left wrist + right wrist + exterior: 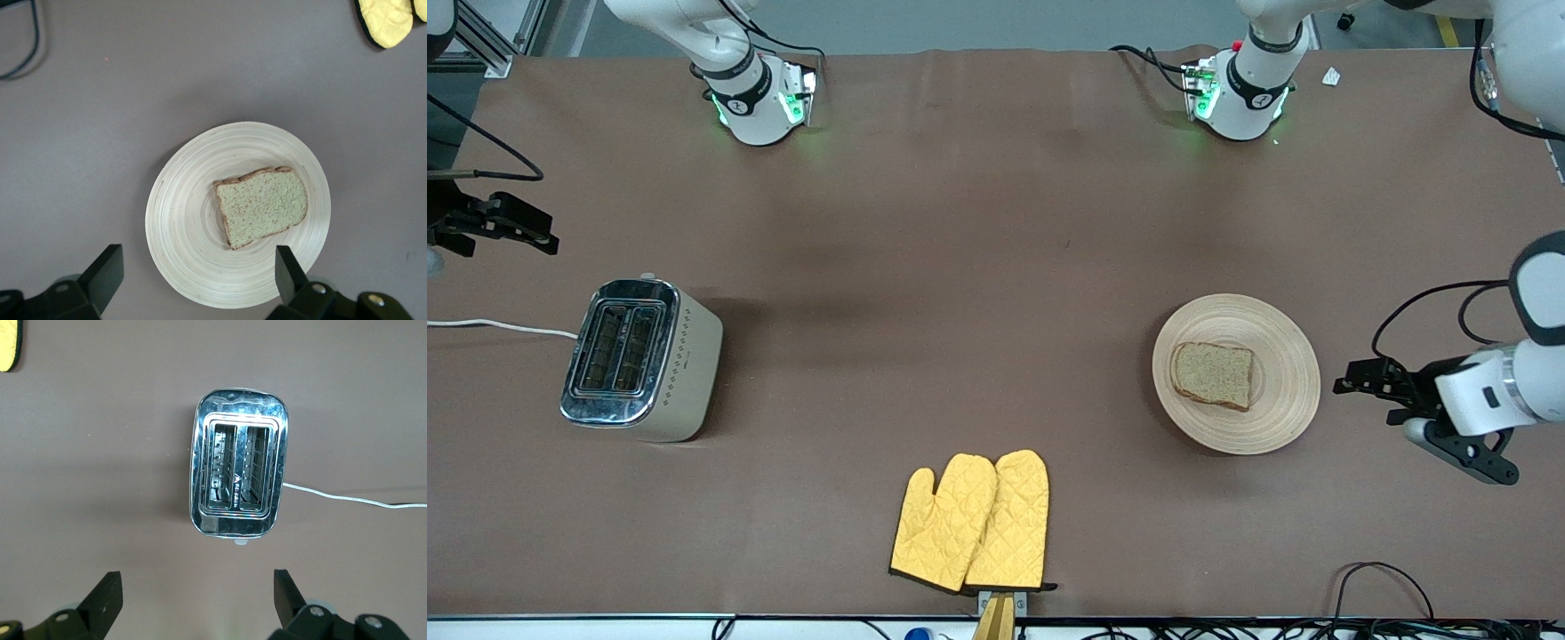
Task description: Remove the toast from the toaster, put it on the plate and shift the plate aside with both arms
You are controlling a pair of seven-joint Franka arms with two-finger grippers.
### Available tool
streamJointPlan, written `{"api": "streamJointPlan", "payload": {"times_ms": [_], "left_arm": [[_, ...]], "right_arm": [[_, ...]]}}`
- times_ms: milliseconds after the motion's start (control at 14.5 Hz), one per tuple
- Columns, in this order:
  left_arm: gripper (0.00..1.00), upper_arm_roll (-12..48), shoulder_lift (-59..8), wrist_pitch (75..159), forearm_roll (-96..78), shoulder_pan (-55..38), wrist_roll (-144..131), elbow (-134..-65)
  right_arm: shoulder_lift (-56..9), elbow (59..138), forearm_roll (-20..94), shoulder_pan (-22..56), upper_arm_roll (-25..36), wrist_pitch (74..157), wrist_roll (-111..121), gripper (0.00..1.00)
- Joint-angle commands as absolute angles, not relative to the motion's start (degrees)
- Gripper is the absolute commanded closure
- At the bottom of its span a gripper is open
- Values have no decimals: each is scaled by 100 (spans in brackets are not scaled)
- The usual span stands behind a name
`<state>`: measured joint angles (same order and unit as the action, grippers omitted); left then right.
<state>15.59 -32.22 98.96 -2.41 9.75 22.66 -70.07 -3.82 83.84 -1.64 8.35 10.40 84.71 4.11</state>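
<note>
Toast (1213,374): you see it lying on the plate (1285,400), right of frame centre.
Left pincer (1347,386): wide, empty, beside the plate's rim.
Right pincer (541,238): wide, empty, above the toaster (640,358).

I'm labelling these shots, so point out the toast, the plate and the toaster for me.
toast (1213,374), front view, middle of the slice's speckled face.
plate (1282,345), front view, bare ringed wood beside the slice.
toaster (618,349), front view, chrome top between the two slots.

1 toast (1213,374), 1 plate (1280,338), 1 toaster (640,358), seemingly 2 mitts (971,523).
</note>
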Motion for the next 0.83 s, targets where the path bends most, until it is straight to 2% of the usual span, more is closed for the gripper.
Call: {"api": "streamJointPlan", "payload": {"times_ms": [0, 138, 414, 759], "left_arm": [[0, 1459, -2709, 9678, 280, 485, 1340, -7084], [0, 1494, -2383, 9222, 518, 212, 347, -7084], [0, 1643, -1461, 8879, 492, 290, -369, -7303], [0, 1652, -950, 8649, 492, 571, -369, -7602]], "right_arm": [[-422, 8244, -132, 809, 993, 8411, 352, 0], [-422, 8244, -62, 809, 993, 8420, 352, 0], [-422, 8244, -44, 800, 1002, 8411, 352, 0], [-431, 8244, -88, 782, 1020, 8420, 334, 0]]}}
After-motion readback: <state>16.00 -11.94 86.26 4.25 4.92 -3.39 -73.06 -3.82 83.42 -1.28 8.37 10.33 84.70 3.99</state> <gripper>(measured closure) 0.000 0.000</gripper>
